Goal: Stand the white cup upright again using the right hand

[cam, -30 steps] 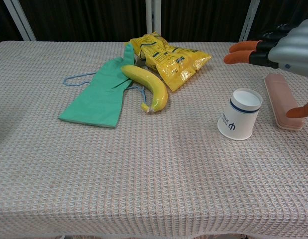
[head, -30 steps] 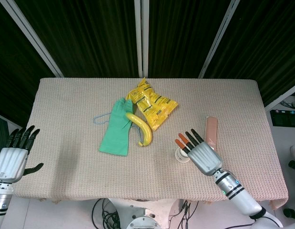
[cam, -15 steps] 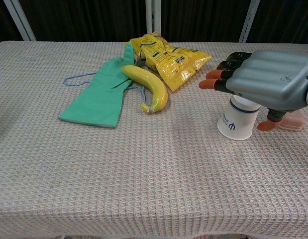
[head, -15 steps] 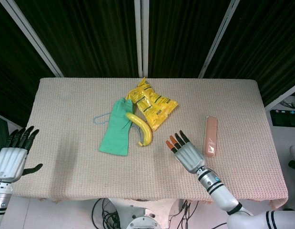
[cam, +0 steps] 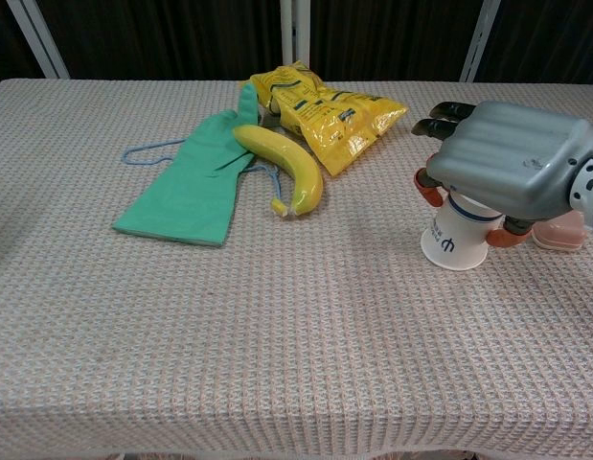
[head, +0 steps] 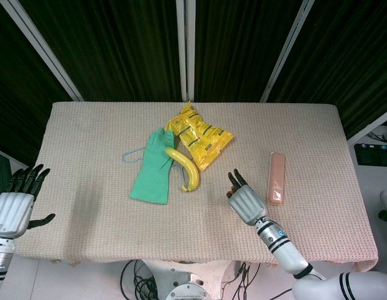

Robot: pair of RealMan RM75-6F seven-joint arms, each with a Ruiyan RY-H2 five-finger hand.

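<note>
The white cup (cam: 454, 240), marked with a blue band, stands on the cloth with its wider end down, right of centre in the chest view. My right hand (cam: 512, 158) covers its top, fingers curled down around it; an orange fingertip (cam: 430, 195) presses its left side and the thumb its right. In the head view my right hand (head: 243, 201) hides the cup entirely. Beyond the table's left edge my left hand (head: 15, 203) hovers with fingers spread, holding nothing.
A banana (cam: 286, 163) lies on a green glove (cam: 191, 182) left of the cup, with a yellow snack bag (cam: 325, 110) behind them. A pink case (head: 276, 179) lies just right of the right hand. The woven tablecloth (head: 87, 187) covers the table.
The right hand came in from the right, moved over the cup and lowered, and its fingers curled down around the cup's top. The left hand stayed put.
</note>
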